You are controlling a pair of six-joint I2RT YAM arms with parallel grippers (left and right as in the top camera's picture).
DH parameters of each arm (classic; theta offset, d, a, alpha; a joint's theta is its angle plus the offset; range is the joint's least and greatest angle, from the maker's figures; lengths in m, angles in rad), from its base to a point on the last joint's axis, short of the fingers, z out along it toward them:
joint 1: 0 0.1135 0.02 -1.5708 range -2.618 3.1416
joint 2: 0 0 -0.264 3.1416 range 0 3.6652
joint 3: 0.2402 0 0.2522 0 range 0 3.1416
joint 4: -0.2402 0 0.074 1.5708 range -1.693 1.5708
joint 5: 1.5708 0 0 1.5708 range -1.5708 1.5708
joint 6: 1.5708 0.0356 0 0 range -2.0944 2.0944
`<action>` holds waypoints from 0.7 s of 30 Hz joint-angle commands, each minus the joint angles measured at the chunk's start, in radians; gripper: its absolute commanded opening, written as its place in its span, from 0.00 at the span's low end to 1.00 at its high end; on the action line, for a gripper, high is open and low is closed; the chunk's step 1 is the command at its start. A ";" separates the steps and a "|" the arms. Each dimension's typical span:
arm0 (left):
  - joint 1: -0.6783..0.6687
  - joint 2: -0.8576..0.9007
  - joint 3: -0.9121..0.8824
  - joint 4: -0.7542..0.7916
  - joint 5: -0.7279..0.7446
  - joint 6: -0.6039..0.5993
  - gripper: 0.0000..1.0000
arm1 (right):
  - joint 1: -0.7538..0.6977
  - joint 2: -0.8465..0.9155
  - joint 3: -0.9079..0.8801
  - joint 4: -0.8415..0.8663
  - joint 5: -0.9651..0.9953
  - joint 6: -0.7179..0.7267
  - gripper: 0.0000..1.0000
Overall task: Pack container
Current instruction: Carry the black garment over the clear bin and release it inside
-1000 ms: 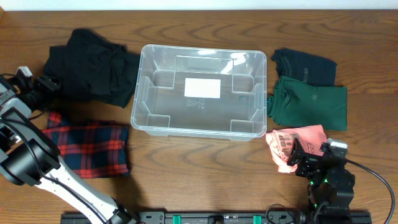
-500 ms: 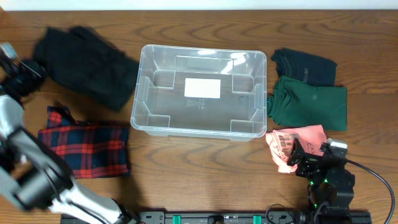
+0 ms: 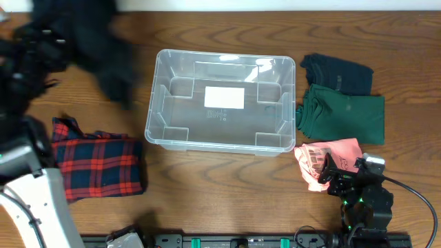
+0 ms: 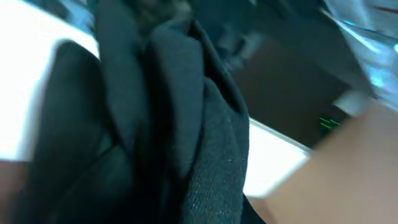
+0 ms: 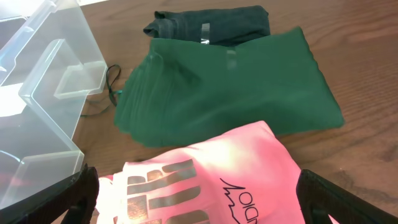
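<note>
The clear container [image 3: 155, 103] stands empty at mid table, a white label on its base; its corner shows in the right wrist view [image 5: 43, 93]. My left gripper [image 3: 38, 48], blurred at the far left, is shut on a black garment [image 3: 103, 52] and holds it up off the table; the cloth fills the left wrist view [image 4: 155, 124] and hides the fingers. My right gripper [image 3: 342, 176] is open and low over a pink printed garment [image 3: 329, 155], its fingers on either side of the garment in the wrist view [image 5: 205, 174].
A green folded garment [image 3: 344, 114] and a dark navy one [image 3: 337, 72] lie right of the container, also in the right wrist view [image 5: 230, 81] [image 5: 211, 25]. A red plaid garment [image 3: 96, 162] lies front left. A thin dark cord [image 5: 109, 87] lies by the container.
My left gripper has lifted the black garment off the table and swung it up and toward the far edge. The right arm has not moved.
</note>
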 commanded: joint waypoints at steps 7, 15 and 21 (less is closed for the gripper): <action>-0.451 0.008 -0.009 -0.080 -0.301 -0.063 0.06 | 0.011 0.000 -0.002 -0.004 0.006 0.007 0.99; -0.846 0.093 -0.024 -0.085 -0.783 -0.063 0.06 | 0.011 0.000 -0.002 -0.004 0.006 0.007 0.99; -1.020 0.217 -0.024 0.117 -0.896 -0.063 0.06 | 0.011 0.000 -0.002 -0.004 0.006 0.007 0.99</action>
